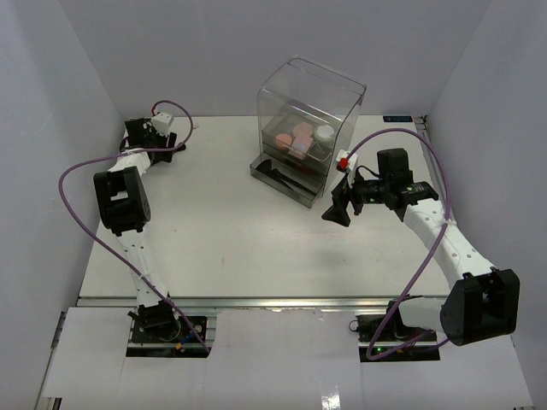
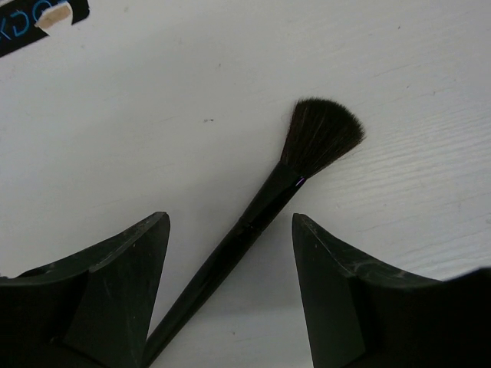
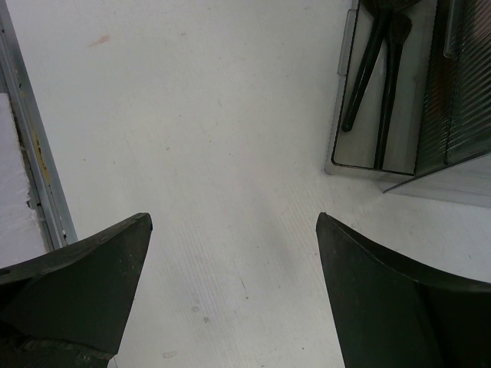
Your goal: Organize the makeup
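A black-handled brush [image 2: 261,207] with dark bristles lies flat on the white table, its handle running diagonally between the fingers of my left gripper [image 2: 230,217]. That gripper is open, low over the brush at the table's far left corner [image 1: 152,137]. My right gripper [image 3: 233,215] is open and empty over bare table, just in front of the clear box [image 1: 309,111]. The box's bottom drawer [image 3: 337,115] is pulled out and holds two black brushes [image 3: 367,65]. Pink compacts [image 1: 295,137] and a white round jar [image 1: 325,132] sit in an upper drawer.
White walls enclose the table on the left, back and right. A metal rail [image 3: 27,146] runs along the near table edge. A black label with a tape scrap [image 2: 38,19] is stuck on the table beyond the brush.
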You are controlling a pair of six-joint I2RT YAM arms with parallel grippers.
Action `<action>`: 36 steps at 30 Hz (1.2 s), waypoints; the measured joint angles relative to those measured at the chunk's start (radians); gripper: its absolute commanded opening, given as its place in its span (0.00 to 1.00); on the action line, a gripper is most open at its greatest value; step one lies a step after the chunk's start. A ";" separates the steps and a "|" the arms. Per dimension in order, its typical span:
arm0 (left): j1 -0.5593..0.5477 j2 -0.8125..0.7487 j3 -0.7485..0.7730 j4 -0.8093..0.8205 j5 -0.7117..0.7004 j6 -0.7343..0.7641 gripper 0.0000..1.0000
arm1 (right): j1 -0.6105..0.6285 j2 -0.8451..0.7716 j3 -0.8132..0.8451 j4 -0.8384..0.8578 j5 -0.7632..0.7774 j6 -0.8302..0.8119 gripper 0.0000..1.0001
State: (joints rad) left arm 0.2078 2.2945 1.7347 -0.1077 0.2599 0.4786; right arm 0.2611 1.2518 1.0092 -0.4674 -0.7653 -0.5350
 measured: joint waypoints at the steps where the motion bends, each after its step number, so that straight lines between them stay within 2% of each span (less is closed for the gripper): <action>1: 0.003 0.007 0.003 -0.003 0.006 0.000 0.76 | 0.000 0.001 0.000 -0.001 0.001 0.000 0.95; 9: 0.022 0.043 0.031 -0.022 0.035 -0.004 0.72 | 0.000 0.010 0.000 -0.001 0.004 0.000 0.95; 20: 0.043 0.074 0.081 -0.080 0.108 -0.040 0.54 | -0.005 0.013 0.000 -0.001 0.007 -0.001 0.95; 30: 0.069 0.083 0.091 -0.113 0.169 -0.131 0.21 | -0.006 0.013 0.000 -0.002 0.007 -0.001 0.94; 32: 0.074 0.078 0.076 -0.097 0.179 -0.172 0.11 | -0.007 0.013 0.000 -0.001 0.007 -0.001 0.94; 34: 0.078 0.067 0.054 -0.080 0.186 -0.220 0.05 | -0.011 0.013 0.000 -0.002 0.007 -0.002 0.94; 36: 0.080 0.044 0.018 -0.074 0.200 -0.280 0.03 | -0.014 0.011 0.000 -0.002 0.007 -0.002 0.94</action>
State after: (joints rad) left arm 0.2873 2.3387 1.7524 -0.1814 0.4599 0.1990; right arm 0.2473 1.2631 1.0092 -0.4690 -0.7586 -0.5374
